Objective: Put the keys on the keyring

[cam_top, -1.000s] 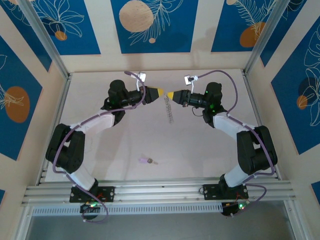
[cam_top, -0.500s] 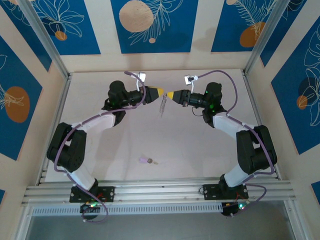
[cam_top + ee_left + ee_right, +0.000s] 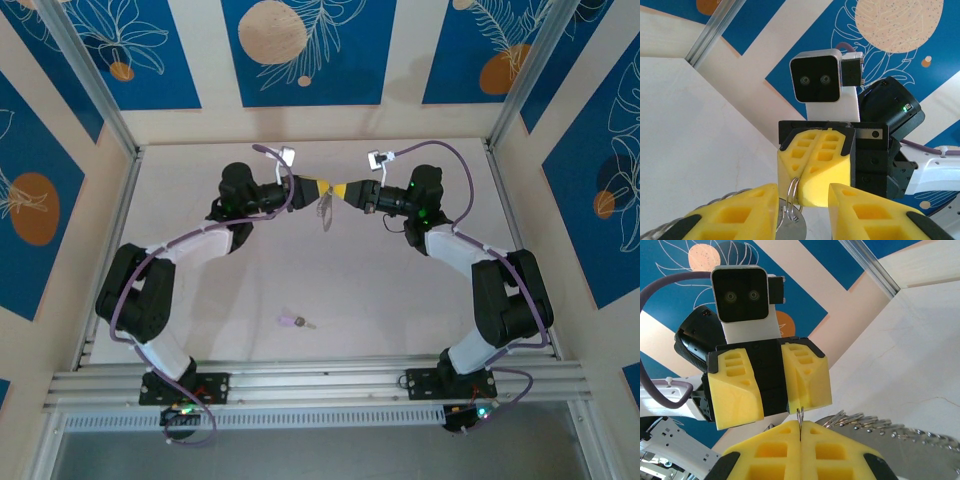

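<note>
Both arms bend inward, tip to tip. The left gripper (image 3: 320, 186) holds its jaws parted; the right gripper (image 3: 343, 190) has its jaws pressed together.

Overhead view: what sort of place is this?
Likely a lab test cell, not a home: black-and-white left robot arm and right robot arm bolted to a silver aluminium rail, pale tabletop, blue leaf-patterned wall panels.

We see a pale table (image 3: 300, 280) boxed in by cream walls (image 3: 405, 60) carrying blue panels (image 3: 340, 75) with white leaf outlines and orange discs (image 3: 272, 30). Aluminium posts (image 3: 87, 75) slant up from the far corners. A slotted aluminium rail (image 3: 320, 380) runs along the near edge.
</note>
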`<control>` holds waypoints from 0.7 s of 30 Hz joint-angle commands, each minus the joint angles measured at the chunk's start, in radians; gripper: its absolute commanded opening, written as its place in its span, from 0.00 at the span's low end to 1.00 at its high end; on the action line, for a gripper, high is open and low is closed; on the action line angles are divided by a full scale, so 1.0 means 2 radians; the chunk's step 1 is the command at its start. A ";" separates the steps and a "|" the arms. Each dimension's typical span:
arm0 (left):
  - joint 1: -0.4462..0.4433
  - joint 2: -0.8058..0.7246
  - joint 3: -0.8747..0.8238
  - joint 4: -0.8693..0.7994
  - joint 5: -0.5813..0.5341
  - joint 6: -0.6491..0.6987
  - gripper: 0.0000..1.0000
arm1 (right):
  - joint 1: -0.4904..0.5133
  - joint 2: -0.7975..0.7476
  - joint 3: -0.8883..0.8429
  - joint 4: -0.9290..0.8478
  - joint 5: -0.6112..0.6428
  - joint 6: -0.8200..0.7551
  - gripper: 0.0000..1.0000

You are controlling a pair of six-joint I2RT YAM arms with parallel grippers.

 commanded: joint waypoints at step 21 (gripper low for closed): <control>-0.016 0.010 -0.009 0.032 0.023 0.003 0.11 | 0.003 0.008 0.004 0.016 0.007 0.006 0.00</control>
